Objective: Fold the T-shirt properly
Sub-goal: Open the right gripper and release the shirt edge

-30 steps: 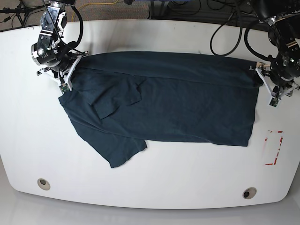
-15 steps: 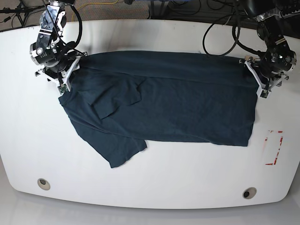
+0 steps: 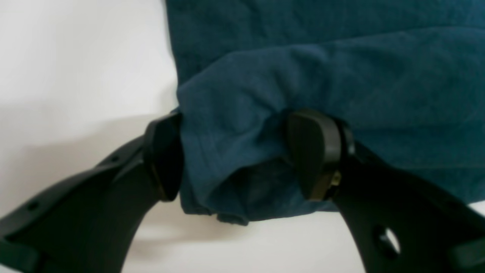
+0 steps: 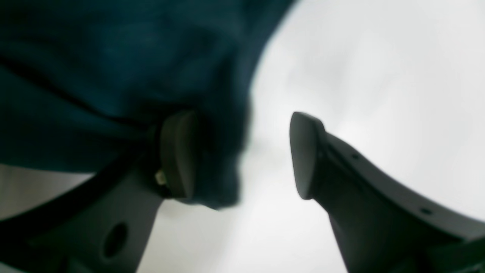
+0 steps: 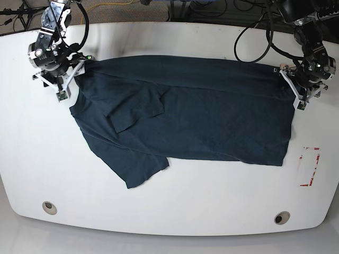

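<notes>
While we seem to be partway through folding, our right gripper [image 4: 242, 155] stands open at the left end of the navy T-shirt [image 5: 190, 119], spread across the white table [image 5: 175, 211]; at its right end, our left gripper [image 3: 242, 157] is parted around bunched cloth; next, we likely need both edges gripped evenly; the collar is indistinguishable, and right-wrist cloth is blurred.

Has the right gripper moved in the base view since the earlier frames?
Yes. The right gripper has shifted toward that view's left, judged against the round table hole at lower left.
</notes>
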`<state>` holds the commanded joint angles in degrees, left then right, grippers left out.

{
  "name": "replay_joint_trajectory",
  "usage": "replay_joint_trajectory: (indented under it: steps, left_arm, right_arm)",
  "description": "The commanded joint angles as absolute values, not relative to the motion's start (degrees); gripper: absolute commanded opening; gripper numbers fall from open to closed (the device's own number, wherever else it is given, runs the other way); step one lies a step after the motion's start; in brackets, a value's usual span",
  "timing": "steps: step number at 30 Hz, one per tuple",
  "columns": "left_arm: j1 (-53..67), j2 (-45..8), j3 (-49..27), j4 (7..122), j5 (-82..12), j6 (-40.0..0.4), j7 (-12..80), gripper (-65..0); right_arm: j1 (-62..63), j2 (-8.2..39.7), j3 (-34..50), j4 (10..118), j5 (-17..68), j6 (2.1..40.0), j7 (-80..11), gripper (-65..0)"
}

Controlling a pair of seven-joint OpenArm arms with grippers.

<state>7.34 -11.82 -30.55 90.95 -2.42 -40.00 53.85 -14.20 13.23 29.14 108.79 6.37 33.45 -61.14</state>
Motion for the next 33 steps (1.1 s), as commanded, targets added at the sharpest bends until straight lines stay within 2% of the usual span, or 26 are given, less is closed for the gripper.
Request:
replay_joint_trajectory:
  steps: [5,14,20,25,33]
  left_arm:
    - [7.5,-11.6,-30.5,91.0,-2.4,-40.0,53.8,-23.1]
    - [8.7,-11.5,-30.5,91.0,-2.5,-40.0,53.9,-23.1]
    - [9.3,-11.5,-30.3,92.7,-2.4,-40.0,53.9,-23.1]
    - [9.3,-11.5,-30.4,92.7,-2.4,-40.0,53.9,-23.1]
    - [9.3,-11.7,-30.4,92.8,-2.4,-40.0,53.9,-23.1]
  right_arm:
    - [-14.2,15.6,29.0,109.0,6.4,33.4,-61.2,-28.5]
    - [-14.5,15.3,28.8,112.8,6.9,34.0,-64.9,-28.5]
    - [-14.7,12.9,27.1,113.5,6.9,34.1,-65.4,-28.5]
    - [-15.2,9.6,27.4,113.5,6.8,38.5,-68.5,-28.5]
    - [-18.7,6.0,27.4,114.9,6.6,39.8,-69.3,-28.5]
